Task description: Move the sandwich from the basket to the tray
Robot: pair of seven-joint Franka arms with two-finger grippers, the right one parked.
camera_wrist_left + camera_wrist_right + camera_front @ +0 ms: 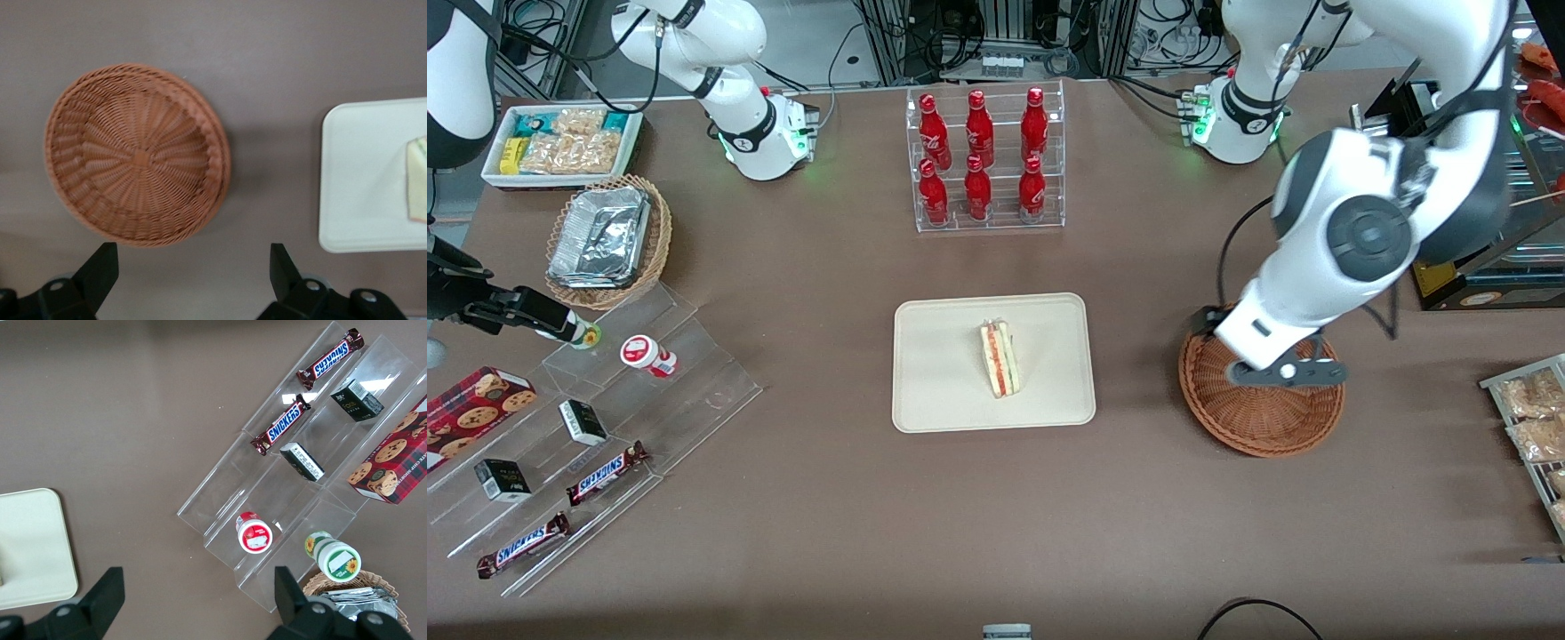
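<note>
The sandwich (999, 359), a white bread wedge with red and green filling, lies near the middle of the cream tray (943, 373). The reddish-brown wicker basket (1263, 427) stands beside the tray toward the working arm's end, and nothing is in it. My left gripper (1288, 373) hangs over the basket's rim, open, with nothing between its fingers. In the left wrist view the gripper (192, 257) spreads wide over bare table next to the basket (137, 157). One end of the tray (360, 180) and a corner of the sandwich (418, 177) show there too.
A clear rack of red bottles (985, 160) stands farther from the front camera than the tray. Toward the parked arm's end are a tan basket of foil containers (609, 240), a white snack bin (560, 142) and an acrylic step shelf (605, 444). Snack packets (1534, 418) lie near the basket.
</note>
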